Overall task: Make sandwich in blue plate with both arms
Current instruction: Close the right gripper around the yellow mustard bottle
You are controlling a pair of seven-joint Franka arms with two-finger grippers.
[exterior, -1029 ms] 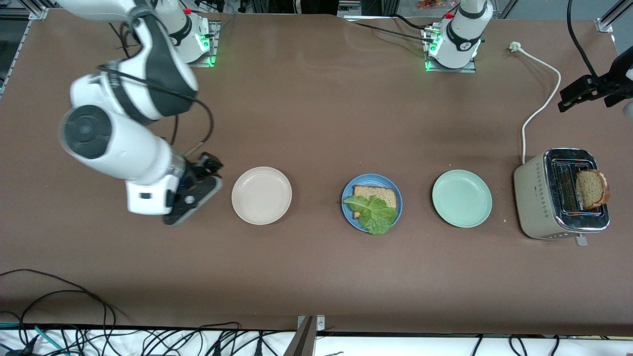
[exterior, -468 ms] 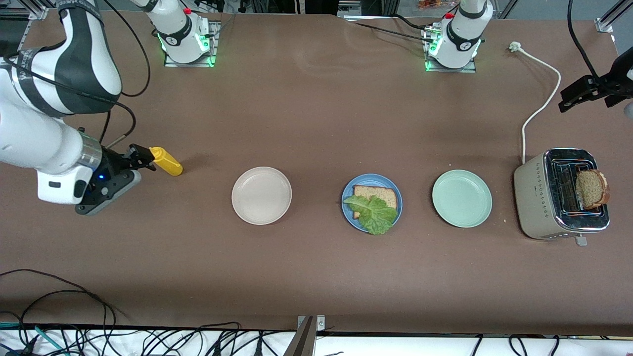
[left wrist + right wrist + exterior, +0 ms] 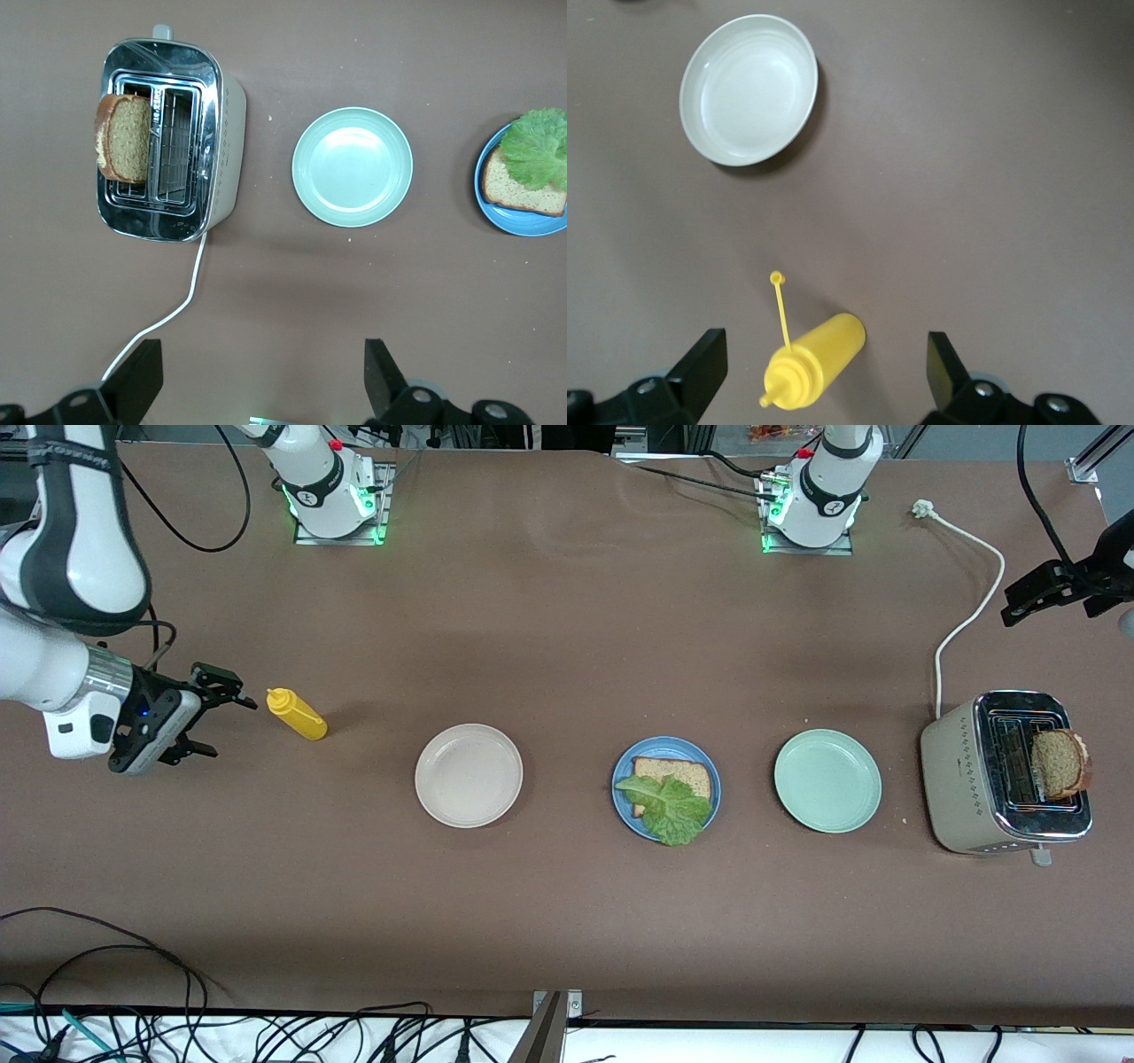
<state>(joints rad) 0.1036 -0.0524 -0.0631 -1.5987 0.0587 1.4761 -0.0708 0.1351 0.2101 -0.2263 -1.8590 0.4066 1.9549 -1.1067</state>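
Observation:
The blue plate [image 3: 622, 797] sits mid-table with one brown bread slice [image 3: 678, 771] on it and a ruffled green lettuce leaf [image 3: 669, 810] on the slice. The left wrist view shows this plate [image 3: 518, 221], bread [image 3: 518, 189] and lettuce [image 3: 536, 146] too. A second bread slice [image 3: 1059, 763] stands in the toaster [image 3: 961, 779]. My right gripper [image 3: 213, 717] is open, beside a yellow squeeze bottle [image 3: 299, 717] and apart from it. High over the table by the toaster's cord, my left gripper [image 3: 257, 381] hangs open and empty.
A cream-white plate [image 3: 469, 775] lies between the bottle and the blue plate. A mint-green plate [image 3: 827, 780] lies between the blue plate and the toaster. The toaster's white cord [image 3: 970, 611] runs toward the left arm's base. Cables hang along the table's near edge.
The right arm has pulled back toward its end of the table, away from the cream plate. The yellow bottle it covered now stands free. The left arm has not moved.

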